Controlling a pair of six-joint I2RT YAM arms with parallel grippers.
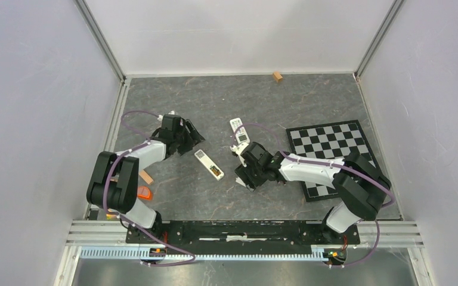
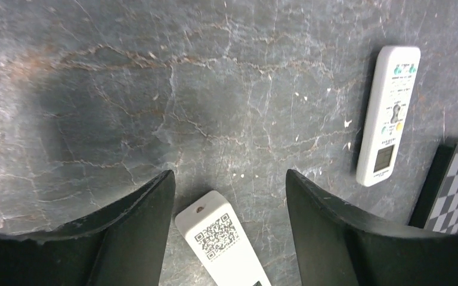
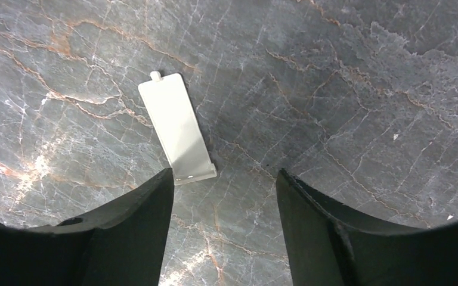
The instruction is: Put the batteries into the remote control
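The remote control [image 1: 207,163] lies back up on the dark table, slanting toward the near right. Something brownish-gold, likely one of the batteries [image 1: 216,173], shows in its open near end. In the left wrist view its far end with a QR code [image 2: 217,237] lies between and below the fingers, touching neither. My left gripper [image 1: 194,136] [image 2: 229,174] stands open over that end. My right gripper [image 1: 240,173] [image 3: 224,173] is open just right of the remote, with one end of a flat white battery cover between its fingers. The rest of the cover [image 3: 177,128] lies just beyond its left finger.
A second white remote with a display window [image 1: 238,132] [image 2: 389,116] lies face up behind the right gripper. A chessboard [image 1: 331,156] covers the right side. Small wooden blocks sit at the back wall [image 1: 278,76] and by the left arm [image 1: 147,177], next to an orange object [image 1: 145,192].
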